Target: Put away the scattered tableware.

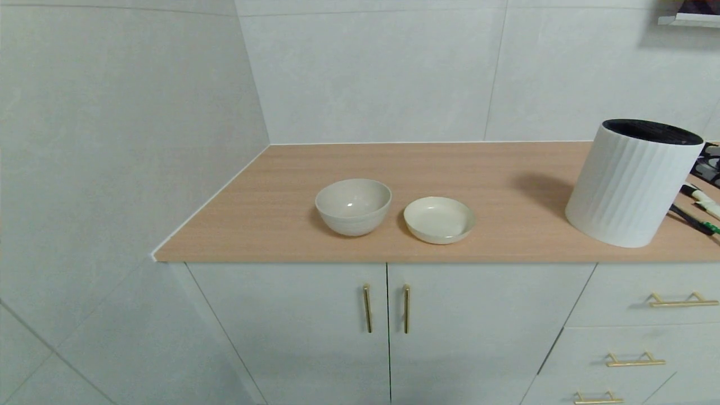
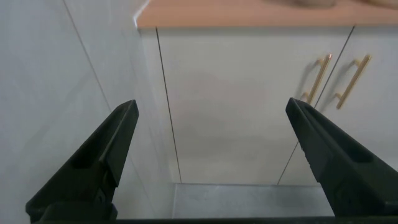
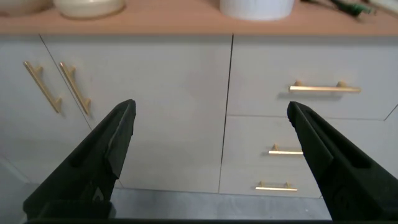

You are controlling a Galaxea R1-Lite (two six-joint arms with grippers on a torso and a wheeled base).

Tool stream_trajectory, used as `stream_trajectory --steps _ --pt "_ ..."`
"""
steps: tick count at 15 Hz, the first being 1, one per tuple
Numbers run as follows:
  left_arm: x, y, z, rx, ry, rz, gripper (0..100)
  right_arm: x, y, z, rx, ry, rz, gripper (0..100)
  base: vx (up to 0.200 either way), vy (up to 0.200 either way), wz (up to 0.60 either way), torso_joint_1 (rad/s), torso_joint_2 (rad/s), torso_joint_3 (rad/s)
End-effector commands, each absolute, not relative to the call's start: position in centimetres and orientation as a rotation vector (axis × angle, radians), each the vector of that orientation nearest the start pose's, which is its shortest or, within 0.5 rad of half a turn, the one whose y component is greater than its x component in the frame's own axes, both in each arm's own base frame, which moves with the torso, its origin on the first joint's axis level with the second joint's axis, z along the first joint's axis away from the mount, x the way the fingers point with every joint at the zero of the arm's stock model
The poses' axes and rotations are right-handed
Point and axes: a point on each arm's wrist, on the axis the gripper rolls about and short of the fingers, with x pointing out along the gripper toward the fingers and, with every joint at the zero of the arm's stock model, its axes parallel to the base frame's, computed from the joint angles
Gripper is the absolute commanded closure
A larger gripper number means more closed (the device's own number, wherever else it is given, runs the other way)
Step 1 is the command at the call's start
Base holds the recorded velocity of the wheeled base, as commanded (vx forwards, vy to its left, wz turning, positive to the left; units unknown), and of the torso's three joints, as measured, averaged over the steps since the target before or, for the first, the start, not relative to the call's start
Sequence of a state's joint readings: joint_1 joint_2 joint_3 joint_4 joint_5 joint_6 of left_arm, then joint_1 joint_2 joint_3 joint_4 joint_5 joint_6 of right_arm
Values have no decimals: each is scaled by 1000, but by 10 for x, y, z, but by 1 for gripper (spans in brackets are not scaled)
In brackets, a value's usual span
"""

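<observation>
Left gripper (image 2: 210, 107) and right gripper (image 3: 210, 107) were both wide open, low by the cabinet doors (image 2: 242, 68), with the bowl (image 1: 353, 205) and shallow dish (image 1: 439, 219) just beside each other near the worktop (image 1: 270, 230) front edge, so a sloppy rim grab risked knocking one off.

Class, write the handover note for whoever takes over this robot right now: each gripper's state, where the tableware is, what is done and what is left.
Left gripper: open, empty, low in front of the cabinet.
Right gripper: open, empty, low facing the doors and drawers.
Bowl and dish: side by side on the counter, bowl on the left, both upright and empty.
Container: farther right on the counter.
Done: nothing put away; doors shut.
Left: grasp and store the bowl and the dish.
</observation>
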State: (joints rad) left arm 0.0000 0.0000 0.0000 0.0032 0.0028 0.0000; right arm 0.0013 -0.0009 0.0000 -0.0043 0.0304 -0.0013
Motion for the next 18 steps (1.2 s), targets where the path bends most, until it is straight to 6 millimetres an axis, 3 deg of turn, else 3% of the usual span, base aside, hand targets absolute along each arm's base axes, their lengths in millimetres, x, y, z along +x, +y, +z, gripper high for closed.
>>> stream_trajectory --steps 1,18 --pt "-23 0 75 0 5 3 0 -23 1 76 -2 -5 32 0 0 0 0 -212 491 290" --pt "-23 0 75 -2 5 3 0 -23 1 76 -2 -5 32 0 0 0 0 -148 450 295"
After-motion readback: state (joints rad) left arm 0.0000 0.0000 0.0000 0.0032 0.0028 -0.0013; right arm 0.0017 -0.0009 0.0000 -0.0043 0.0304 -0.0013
